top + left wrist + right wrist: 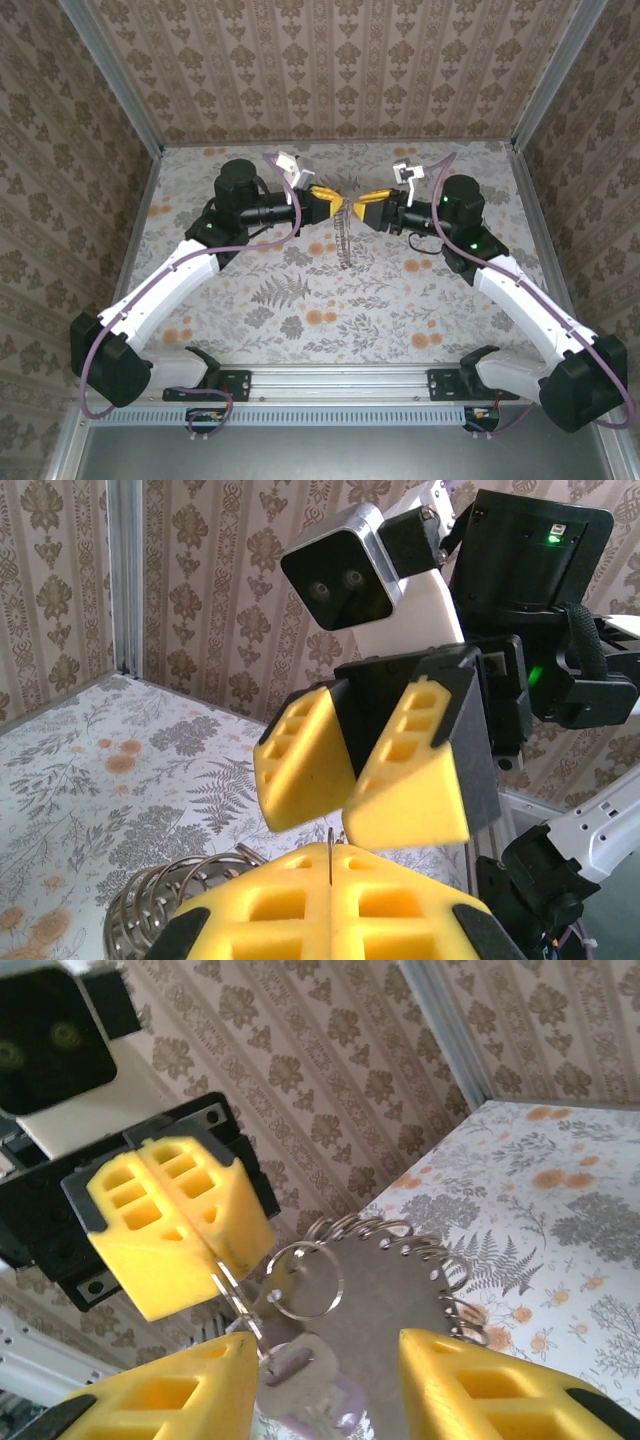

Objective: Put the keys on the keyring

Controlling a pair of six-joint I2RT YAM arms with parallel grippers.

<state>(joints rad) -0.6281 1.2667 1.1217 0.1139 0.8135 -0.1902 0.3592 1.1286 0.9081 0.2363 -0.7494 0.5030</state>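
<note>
In the right wrist view you get the key [300, 1372] only as a blur. The bottom edge cuts off its blade, and you cannot tell whether it touches the near finger of the right gripper [328, 1342]. The small wire ring [306, 1280] is hidden where it runs between the closed pads of the left gripper [213, 1260]. In the left wrist view the keyring [165, 905] is cut by the bottom edge and half covered by that gripper's own fingers [300, 915]. From above, the key is too small to make out.
</note>
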